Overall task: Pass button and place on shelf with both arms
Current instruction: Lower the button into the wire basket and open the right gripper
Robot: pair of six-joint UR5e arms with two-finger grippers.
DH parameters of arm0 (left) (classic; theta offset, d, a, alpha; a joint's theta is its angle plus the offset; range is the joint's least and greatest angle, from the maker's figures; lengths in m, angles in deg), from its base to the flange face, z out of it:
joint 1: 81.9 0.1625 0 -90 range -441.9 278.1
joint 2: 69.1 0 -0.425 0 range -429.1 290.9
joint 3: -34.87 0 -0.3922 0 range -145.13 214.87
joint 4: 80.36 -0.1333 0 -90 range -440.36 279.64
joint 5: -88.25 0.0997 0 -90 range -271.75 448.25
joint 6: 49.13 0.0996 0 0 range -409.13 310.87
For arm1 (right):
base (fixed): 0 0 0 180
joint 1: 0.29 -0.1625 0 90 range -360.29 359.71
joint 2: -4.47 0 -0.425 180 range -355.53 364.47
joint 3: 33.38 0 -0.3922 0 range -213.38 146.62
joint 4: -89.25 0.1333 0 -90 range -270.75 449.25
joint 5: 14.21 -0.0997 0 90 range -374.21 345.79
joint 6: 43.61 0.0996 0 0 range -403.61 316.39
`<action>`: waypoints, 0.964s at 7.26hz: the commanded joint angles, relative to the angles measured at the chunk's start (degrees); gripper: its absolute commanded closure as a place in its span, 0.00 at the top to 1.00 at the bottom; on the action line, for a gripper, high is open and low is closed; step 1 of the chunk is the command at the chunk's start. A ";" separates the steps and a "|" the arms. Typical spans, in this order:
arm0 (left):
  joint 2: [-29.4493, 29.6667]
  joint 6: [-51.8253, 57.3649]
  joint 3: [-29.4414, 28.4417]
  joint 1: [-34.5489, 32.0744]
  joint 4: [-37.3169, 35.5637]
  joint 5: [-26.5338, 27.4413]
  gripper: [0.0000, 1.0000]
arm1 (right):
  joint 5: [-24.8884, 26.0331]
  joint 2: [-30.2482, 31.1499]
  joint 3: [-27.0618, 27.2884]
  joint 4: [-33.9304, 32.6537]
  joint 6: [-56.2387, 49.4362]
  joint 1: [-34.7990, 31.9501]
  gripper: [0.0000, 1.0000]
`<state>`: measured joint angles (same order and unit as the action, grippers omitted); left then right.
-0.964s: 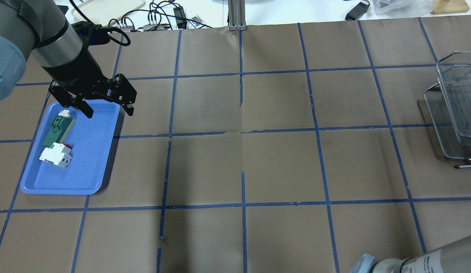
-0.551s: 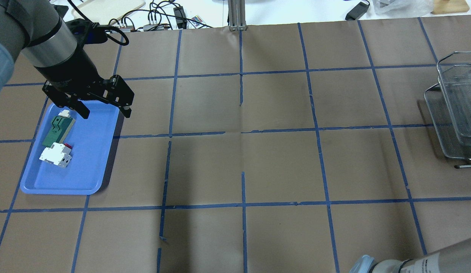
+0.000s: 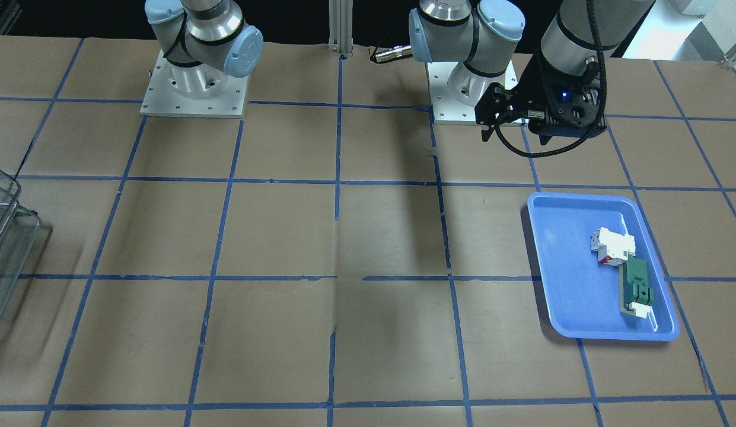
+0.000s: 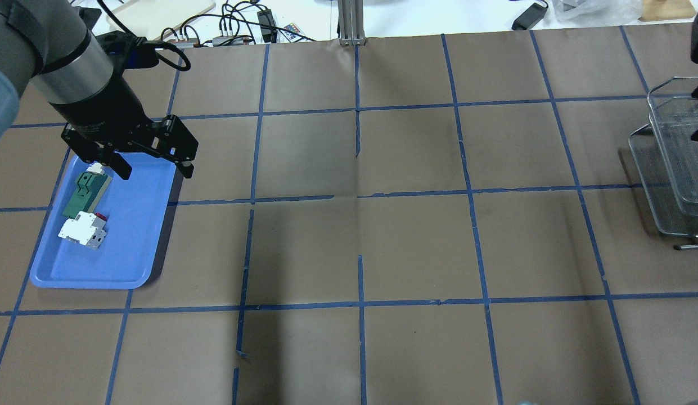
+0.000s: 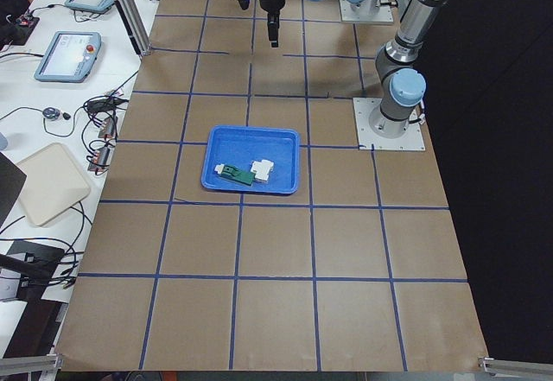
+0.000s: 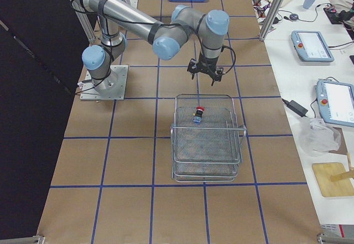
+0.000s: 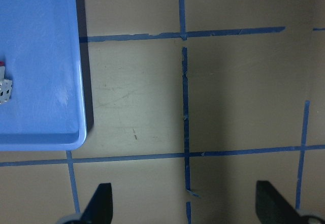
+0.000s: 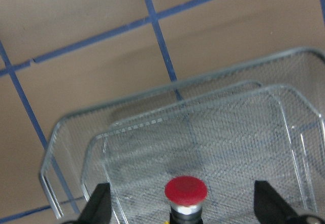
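The button (image 6: 198, 114) stands in the top tier of the wire shelf (image 6: 207, 144), red head up. In the right wrist view its red head (image 8: 186, 191) shows between and below my right fingers (image 8: 99, 206), untouched. My right gripper (image 6: 204, 73) hangs open and empty above the shelf. The shelf also shows at the overhead view's right edge (image 4: 672, 169). My left gripper (image 4: 153, 167) is open and empty over the table beside the blue tray (image 4: 135, 236); the left wrist view (image 7: 185, 203) shows only table between its fingers.
On the blue tray lie a white-and-red breaker block (image 4: 81, 230) and a green flat part (image 4: 85, 194). The brown table carries a grid of blue tape. Cables and devices lie beyond its far edge (image 4: 236, 28).
My left gripper has drifted slightly left, staying open. The right arm has left the overhead view's bottom right corner, and a dark part now shows at the right edge above the shelf.
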<state>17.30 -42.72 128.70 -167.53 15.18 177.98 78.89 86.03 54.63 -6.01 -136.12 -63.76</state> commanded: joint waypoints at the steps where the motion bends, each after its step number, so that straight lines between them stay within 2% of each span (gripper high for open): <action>1: -0.18 0.01 0.21 -0.06 0.00 0.00 1.00 | -0.29 5.52 0.24 5.24 19.21 -12.49 1.00; 3: -0.18 -0.08 0.21 -0.06 0.18 0.00 1.00 | -0.37 7.38 -0.02 5.61 38.72 -22.78 1.00; 4: -0.36 -0.08 0.21 -0.06 0.18 0.00 1.00 | -0.46 7.38 -0.55 5.61 51.96 -25.53 1.00; 5: -0.45 -0.08 0.21 -0.06 0.18 0.00 1.00 | -0.55 7.30 -0.90 5.43 62.09 -26.86 1.00; 6: -0.45 -0.08 0.21 -0.06 0.09 0.00 1.00 | -0.46 6.95 -1.43 5.08 66.46 -26.61 1.00; 7: -0.45 0.01 0.21 -0.06 0.00 0.00 1.00 | -1.94 6.94 -1.43 5.52 75.55 -26.61 1.00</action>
<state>16.89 -42.78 128.91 -167.59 15.27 177.99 78.06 93.09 53.44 -0.69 -70.90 -90.10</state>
